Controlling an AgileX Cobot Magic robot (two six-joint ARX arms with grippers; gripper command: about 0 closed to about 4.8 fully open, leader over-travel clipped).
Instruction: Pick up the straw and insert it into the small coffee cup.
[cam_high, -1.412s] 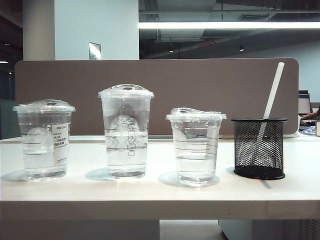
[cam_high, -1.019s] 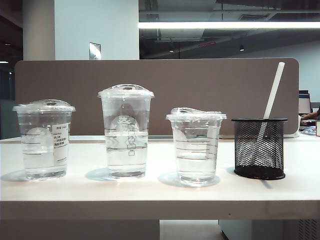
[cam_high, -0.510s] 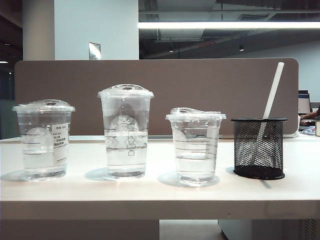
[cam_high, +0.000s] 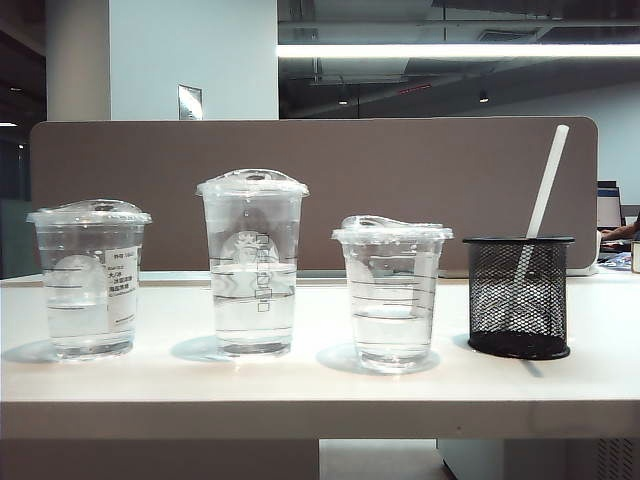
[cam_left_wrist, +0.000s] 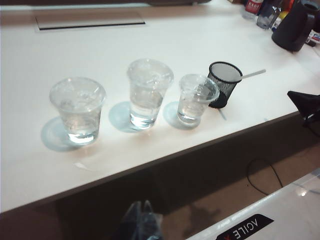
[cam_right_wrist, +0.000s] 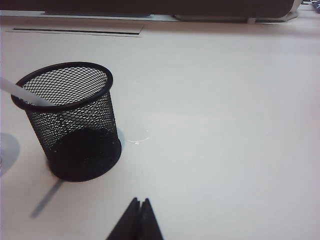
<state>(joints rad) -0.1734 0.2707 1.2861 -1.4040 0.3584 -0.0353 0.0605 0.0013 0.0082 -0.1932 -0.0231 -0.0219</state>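
On the white bench the straw leans in a black mesh holder at the right end, just right of the small coffee cup. The left hand hangs off the bench's near edge, fingertips together, holding nothing. The right hand hovers near the holder, pinched closed and empty.

Bright overhead strip light; soft shadows; table glare; wrist views blurry.
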